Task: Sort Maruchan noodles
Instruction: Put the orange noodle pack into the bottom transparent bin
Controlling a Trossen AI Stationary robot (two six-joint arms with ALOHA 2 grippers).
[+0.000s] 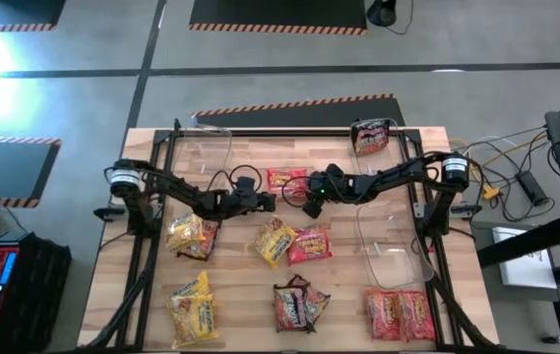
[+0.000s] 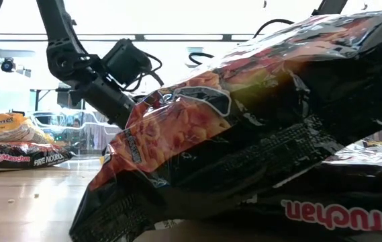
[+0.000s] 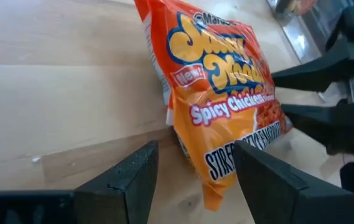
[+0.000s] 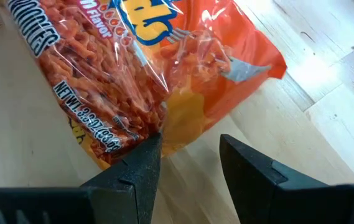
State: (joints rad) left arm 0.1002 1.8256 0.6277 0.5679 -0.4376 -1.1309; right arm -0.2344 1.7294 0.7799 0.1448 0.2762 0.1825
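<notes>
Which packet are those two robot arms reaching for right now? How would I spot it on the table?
Look at the wooden table from above and find where the two dark arms meet near its middle. Between the left gripper and right gripper lies one orange packet, flat on the wood. Unlike most other packets, which lie in pairs or piles nearer the front edge, it lies alone.

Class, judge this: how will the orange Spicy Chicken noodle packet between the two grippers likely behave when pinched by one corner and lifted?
The orange packet looks glossy, so probably slippery. Its crinkled film edge would likely flex, and the packet may dangle.
</notes>
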